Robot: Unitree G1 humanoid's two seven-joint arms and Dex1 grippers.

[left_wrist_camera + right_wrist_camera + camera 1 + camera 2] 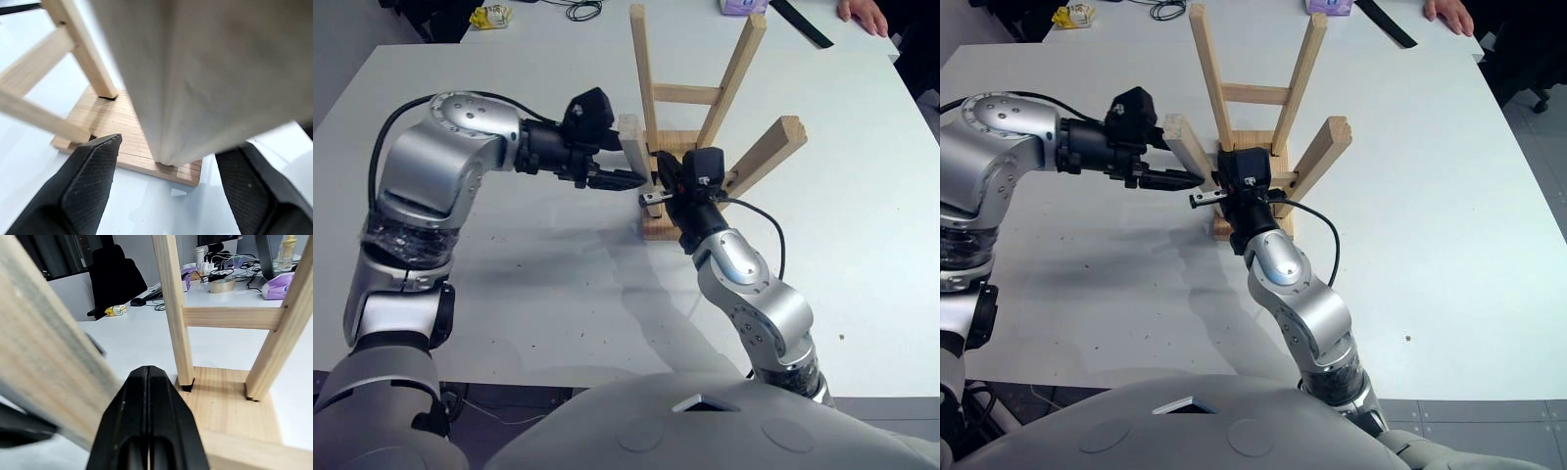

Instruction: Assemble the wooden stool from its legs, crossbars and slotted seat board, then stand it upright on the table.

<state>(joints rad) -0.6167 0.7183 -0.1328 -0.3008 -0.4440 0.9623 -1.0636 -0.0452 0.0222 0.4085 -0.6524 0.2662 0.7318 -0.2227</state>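
Observation:
The wooden stool lies upside down, its seat board (pixel 658 231) flat on the white table (pixel 509 284). Two far legs (pixel 643 69) (pixel 734 78) stand in their slots, joined by a crossbar (pixel 686 94). A near-left leg (pixel 631 142) and a near-right leg (pixel 769 152) lean outward. My left gripper (pixel 631 180) is open around the near-left leg (pixel 195 73), with one finger (pixel 90 186) on each side and gaps showing. My right gripper (pixel 149 382) is shut with nothing in it, well above the board (pixel 230 401) between the near legs, beside a lower crossbar (pixel 244 450).
At the table's far edge lie a yellow packet (pixel 491 15), a purple box (pixel 742 6) and a black strap (pixel 801 22), and a person's hand (pixel 864 14) rests there. Bare tabletop spreads left and in front of the stool.

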